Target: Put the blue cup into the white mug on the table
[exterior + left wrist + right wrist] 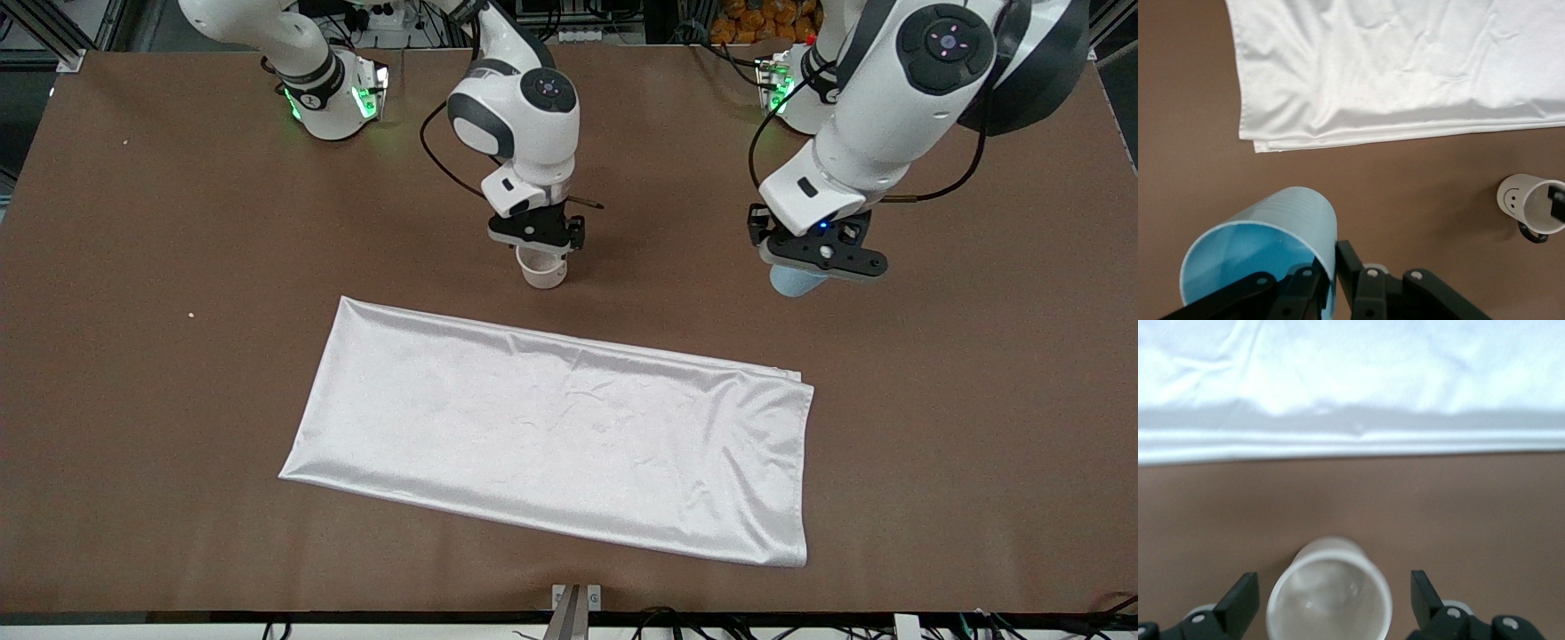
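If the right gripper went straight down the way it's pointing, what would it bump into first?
Probably the white mug. The right gripper points down with its fingers open on either side of the mug, which stands upright on the table. Whether the fingers would slide past the rim or touch it is unclear.

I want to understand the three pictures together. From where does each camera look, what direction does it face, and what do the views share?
Front view: high across the table, facing both arm bases; shows both arms, right pincer open around the white mug, left pincer shut on the blue cup.
Left wrist view: on the left wrist, looking down; its fingers clamp the cup's rim.
Right wrist view: on the right wrist, looking down into the mug; fingers spread beside it.
Shared: all show the white cloth; the left wrist view also shows the mug.
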You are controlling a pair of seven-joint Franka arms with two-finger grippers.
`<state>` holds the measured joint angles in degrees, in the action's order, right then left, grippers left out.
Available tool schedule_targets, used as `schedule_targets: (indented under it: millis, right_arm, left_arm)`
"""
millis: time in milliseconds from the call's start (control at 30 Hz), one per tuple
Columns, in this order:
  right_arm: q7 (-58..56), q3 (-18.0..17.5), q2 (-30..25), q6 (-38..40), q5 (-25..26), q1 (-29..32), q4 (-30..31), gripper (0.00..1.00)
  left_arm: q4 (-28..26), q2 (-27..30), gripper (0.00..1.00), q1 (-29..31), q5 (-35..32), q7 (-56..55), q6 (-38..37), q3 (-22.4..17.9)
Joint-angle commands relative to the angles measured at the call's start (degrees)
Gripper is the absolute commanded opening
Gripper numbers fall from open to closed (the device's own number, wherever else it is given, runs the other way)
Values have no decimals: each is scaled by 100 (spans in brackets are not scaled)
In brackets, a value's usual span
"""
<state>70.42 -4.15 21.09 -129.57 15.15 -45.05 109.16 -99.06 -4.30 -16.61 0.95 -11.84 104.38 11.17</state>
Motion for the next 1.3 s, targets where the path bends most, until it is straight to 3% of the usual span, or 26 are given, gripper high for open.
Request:
schedule_targets:
  millis: [0,433,633,1000,1267]
  right_arm:
    - [-923,-60,-61,82,50,716,-9,100]
    - [-3244,-60,35,152,32,2720,27,100]
    - [-4123,-51,264,38,-608,3388,18,100]
    - [-4485,-51,537,-200,-767,3670,27,100]
    - [-5126,-69,63,370,-785,3908,53,100]
  left_arm:
    - [431,-422,0,-70,72,-99,-32,254]
    - [1107,-1388,0,-948,28,-99,126,272]
    - [1213,-1705,0,-1379,-60,-282,408,245]
    - [1354,-2189,0,-2117,-438,-1380,460,237]
    - [1521,-2610,0,-2636,-543,-2225,601,201]
